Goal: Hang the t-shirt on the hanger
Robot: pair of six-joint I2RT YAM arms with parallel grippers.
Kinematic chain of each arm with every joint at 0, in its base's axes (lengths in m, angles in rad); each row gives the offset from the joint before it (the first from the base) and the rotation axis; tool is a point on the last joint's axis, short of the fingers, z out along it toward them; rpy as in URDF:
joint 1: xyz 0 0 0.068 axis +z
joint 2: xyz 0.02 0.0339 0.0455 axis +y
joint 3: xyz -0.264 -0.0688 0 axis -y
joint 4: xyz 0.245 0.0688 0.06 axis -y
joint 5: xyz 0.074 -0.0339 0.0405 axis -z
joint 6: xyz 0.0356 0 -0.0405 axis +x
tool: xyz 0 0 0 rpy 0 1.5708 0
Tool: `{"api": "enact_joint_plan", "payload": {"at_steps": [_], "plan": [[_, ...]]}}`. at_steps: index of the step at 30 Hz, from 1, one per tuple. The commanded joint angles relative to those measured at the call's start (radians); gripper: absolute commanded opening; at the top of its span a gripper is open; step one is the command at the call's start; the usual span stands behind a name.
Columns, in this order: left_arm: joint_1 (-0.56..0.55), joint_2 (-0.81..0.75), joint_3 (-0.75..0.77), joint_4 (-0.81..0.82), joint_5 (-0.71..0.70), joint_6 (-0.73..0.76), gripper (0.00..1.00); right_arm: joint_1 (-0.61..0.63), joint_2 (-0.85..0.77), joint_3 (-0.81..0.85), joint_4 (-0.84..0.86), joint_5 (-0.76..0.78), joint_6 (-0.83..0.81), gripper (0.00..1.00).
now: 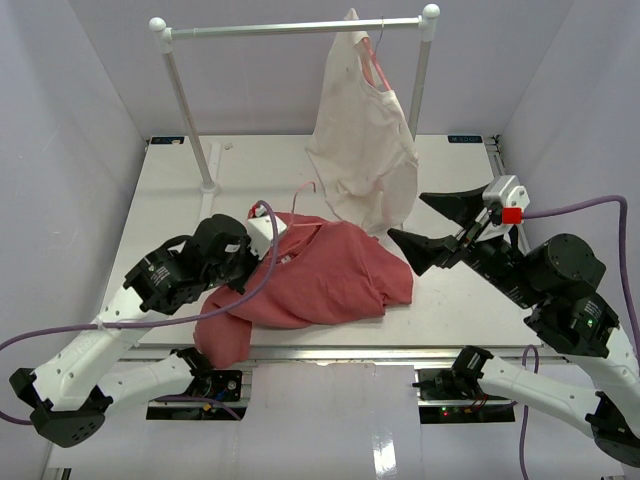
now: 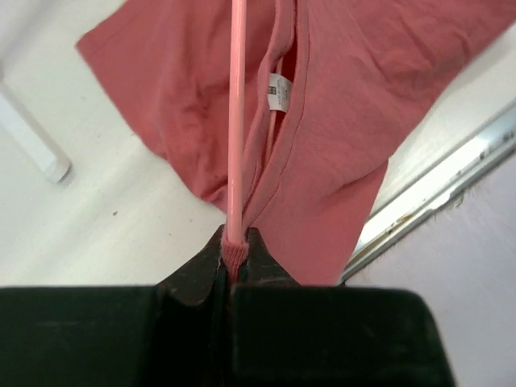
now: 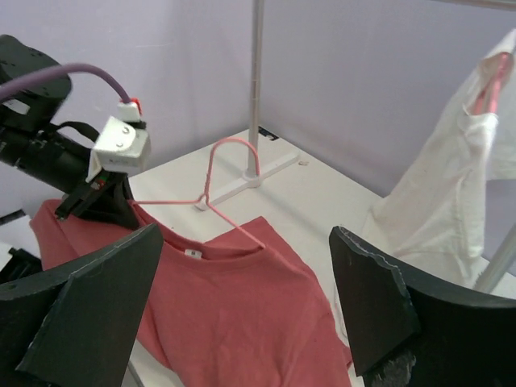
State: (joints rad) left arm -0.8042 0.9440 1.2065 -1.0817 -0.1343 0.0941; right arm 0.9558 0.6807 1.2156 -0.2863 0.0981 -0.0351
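Note:
The salmon t-shirt (image 1: pixel 330 280) is held up by its collar over the table, one part hanging over the front edge. The pink wire hanger (image 1: pixel 296 222) is at its collar with its hook (image 1: pixel 306 187) pointing to the back. In the right wrist view one hanger arm (image 3: pixel 242 230) runs into the collar of the t-shirt (image 3: pixel 234 322). My left gripper (image 1: pixel 268 237) is shut on the hanger's other arm (image 2: pixel 237 121) together with a bit of ribbed collar (image 2: pixel 235 256). My right gripper (image 1: pixel 405 217) is open and empty, just right of the t-shirt and above it (image 3: pixel 242 298).
A cream garment (image 1: pixel 365 140) hangs on another pink hanger from the white rack's rail (image 1: pixel 290 28) at the back, close to my right gripper. The rack's left post (image 1: pixel 190 110) stands on a foot (image 1: pixel 208 185) behind my left arm. The table's metal front edge (image 1: pixel 400 352) is near.

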Motion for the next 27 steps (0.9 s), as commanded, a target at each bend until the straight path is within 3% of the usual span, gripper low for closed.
{"api": "enact_joint_plan", "payload": {"at_steps": [1, 7, 13, 18, 24, 27], "plan": [[0.037, 0.05, 0.142, 0.075, -0.195, -0.151, 0.0, 0.004, -0.035, -0.037, 0.042, 0.132, 0.027, 0.9], [0.098, 0.203, 0.195, -0.064, -0.289, -0.22, 0.0, 0.004, -0.101, -0.071, 0.039, 0.166, 0.015, 0.9], [0.248, 0.2, 0.191, 0.039, -0.214, -0.178, 0.0, 0.004, -0.132, -0.07, 0.03, 0.175, 0.021, 0.9], [0.32, 0.3, 0.462, 0.068, -0.246, -0.165, 0.0, 0.003, -0.117, -0.108, 0.015, 0.216, 0.059, 0.9], [0.353, 0.485, 0.794, -0.025, -0.352, -0.157, 0.0, 0.003, -0.124, -0.151, 0.012, 0.247, 0.067, 0.9], [0.356, 0.524, 0.844, 0.037, -0.354, -0.136, 0.0, 0.003, -0.124, -0.154, 0.014, 0.235, 0.082, 0.9]]}}
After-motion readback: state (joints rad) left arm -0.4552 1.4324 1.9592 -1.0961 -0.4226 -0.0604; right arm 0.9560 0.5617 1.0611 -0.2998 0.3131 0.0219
